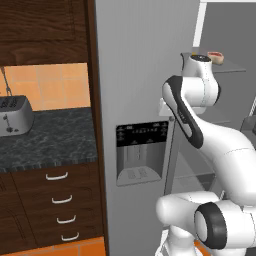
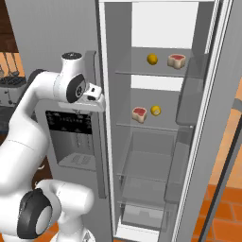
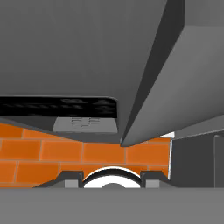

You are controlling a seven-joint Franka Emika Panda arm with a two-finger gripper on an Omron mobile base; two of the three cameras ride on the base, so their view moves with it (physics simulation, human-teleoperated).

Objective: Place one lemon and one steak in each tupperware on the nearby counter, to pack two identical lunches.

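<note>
Beside our closed, empty claw (image 2: 98, 93), we see the open fridge (image 2: 156, 118): each upper shelf holds a lemon (image 2: 152, 58) and a steak (image 2: 177, 61); lower shelves bare.

Fridge standing open, shelves reachable
The open fridge door (image 2: 215, 118) is flanking the right; the closed dispenser door (image 2: 75, 137) is blocking the left.

Grey fridge (image 2: 156, 142) open, glass shelves (image 2: 151, 73) inside; dispenser panel (image 1: 141, 152) on closed door. Orange tile floor (image 3: 65, 151) and backsplash (image 1: 50, 85). Dark wood drawers (image 1: 55, 200), silver toaster (image 1: 14, 116) at left.
</note>
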